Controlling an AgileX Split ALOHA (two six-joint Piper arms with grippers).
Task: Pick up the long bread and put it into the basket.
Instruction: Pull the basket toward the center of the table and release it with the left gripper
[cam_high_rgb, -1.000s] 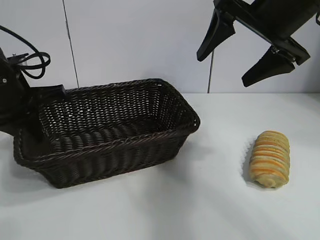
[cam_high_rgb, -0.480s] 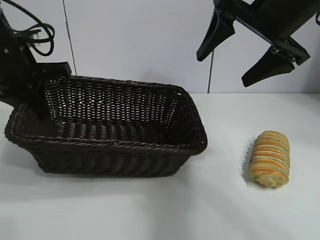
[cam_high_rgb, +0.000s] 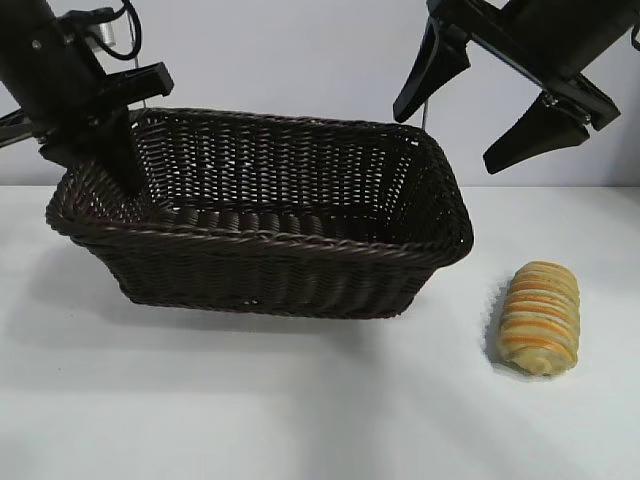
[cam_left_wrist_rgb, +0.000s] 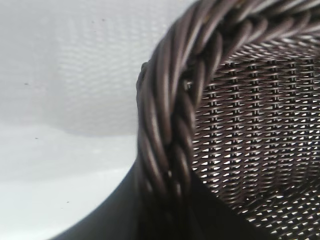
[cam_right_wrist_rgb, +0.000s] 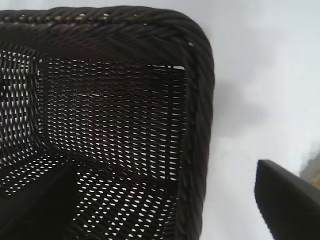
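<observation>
The dark brown wicker basket (cam_high_rgb: 290, 242) sits mid-table with its left end raised, tilted toward the camera. My left gripper (cam_high_rgb: 118, 172) is shut on the braided rim (cam_left_wrist_rgb: 170, 115) at that left end, one finger inside and one outside the wall. The long bread (cam_high_rgb: 540, 317), golden with orange ridges, lies on the white table to the right of the basket, apart from it. High above the basket's right end my right gripper (cam_high_rgb: 447, 140) hangs open, holding nothing; its wrist view looks down into the empty basket (cam_right_wrist_rgb: 197, 100), with one finger (cam_right_wrist_rgb: 285, 195) over bare table.
The white table (cam_high_rgb: 300, 410) runs across the front, with a pale wall behind. A gap of bare table separates the basket's right end from the bread.
The left arm has risen and swung right with the basket's rim in its grip, lifting that end and carrying the basket toward the bread. The right gripper and the bread have not moved.
</observation>
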